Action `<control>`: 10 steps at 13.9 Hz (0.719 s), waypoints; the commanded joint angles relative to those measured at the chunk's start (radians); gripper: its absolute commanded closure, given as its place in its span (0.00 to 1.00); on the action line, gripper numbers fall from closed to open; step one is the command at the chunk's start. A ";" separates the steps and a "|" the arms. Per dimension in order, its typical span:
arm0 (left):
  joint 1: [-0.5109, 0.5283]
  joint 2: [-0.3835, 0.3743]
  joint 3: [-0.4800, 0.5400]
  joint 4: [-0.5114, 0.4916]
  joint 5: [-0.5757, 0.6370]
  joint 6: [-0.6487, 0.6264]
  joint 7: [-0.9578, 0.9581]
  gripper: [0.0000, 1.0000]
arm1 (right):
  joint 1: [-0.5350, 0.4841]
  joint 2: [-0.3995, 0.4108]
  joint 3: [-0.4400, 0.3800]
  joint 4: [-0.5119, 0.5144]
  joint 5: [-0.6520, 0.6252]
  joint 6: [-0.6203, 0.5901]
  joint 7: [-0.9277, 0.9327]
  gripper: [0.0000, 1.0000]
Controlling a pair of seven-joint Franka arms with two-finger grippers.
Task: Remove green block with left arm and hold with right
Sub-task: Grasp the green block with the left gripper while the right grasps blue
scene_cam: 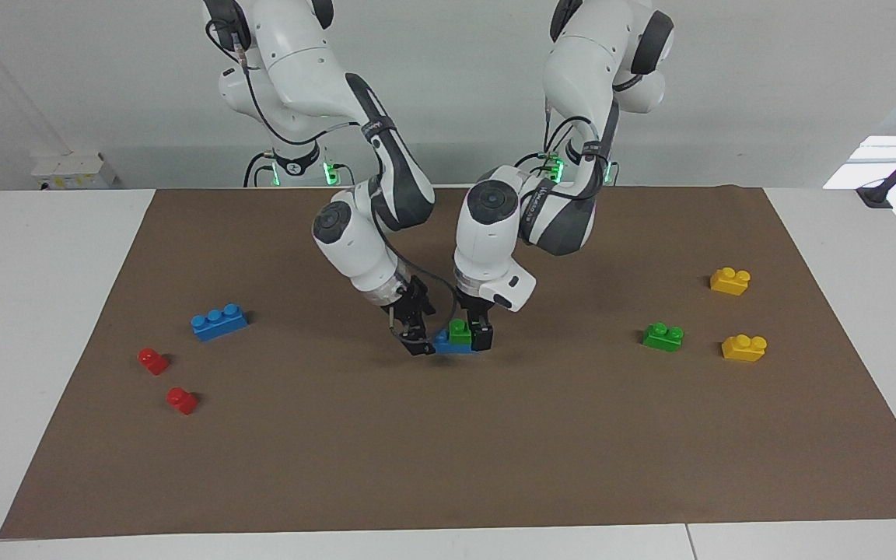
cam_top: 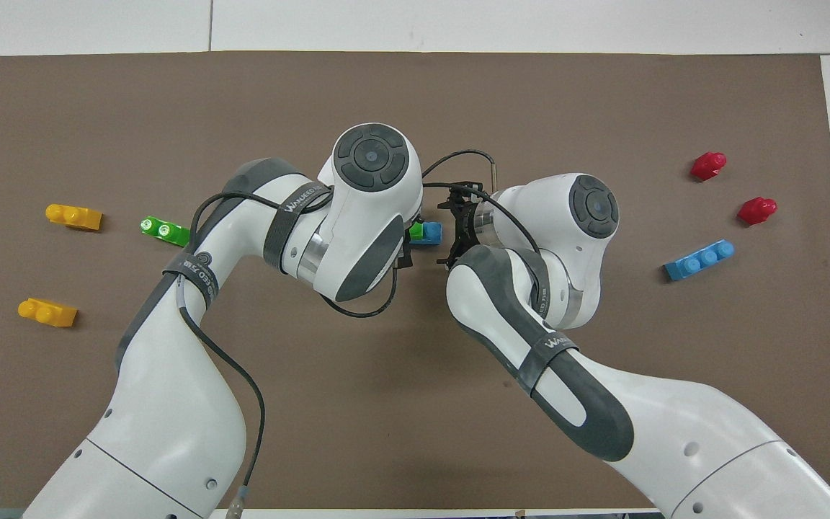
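Observation:
The green block (scene_cam: 460,330) sits stacked on a blue brick (scene_cam: 445,343) in the middle of the brown mat; in the overhead view only a sliver of the green block (cam_top: 416,229) and the blue brick (cam_top: 431,232) shows. My left gripper (scene_cam: 474,337) is down at the stack, open, with one black finger (scene_cam: 483,336) beside the green block and the other hidden. My right gripper (scene_cam: 417,341) is open at the blue brick's other end, its fingers spread wide in the overhead view (cam_top: 453,232).
A second green brick (scene_cam: 663,336) and two yellow bricks (scene_cam: 730,280) (scene_cam: 743,347) lie toward the left arm's end. A blue three-stud brick (scene_cam: 218,321) and two red pieces (scene_cam: 153,360) (scene_cam: 182,400) lie toward the right arm's end.

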 commanded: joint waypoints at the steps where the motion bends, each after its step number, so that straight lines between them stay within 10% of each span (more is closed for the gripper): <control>1: -0.017 -0.013 0.015 -0.025 0.021 0.010 -0.018 0.00 | 0.006 0.027 -0.001 0.014 0.029 0.031 -0.012 0.05; 10: -0.029 -0.052 0.013 -0.148 0.021 0.127 -0.008 0.00 | 0.006 0.049 0.001 0.014 0.032 0.056 -0.015 0.05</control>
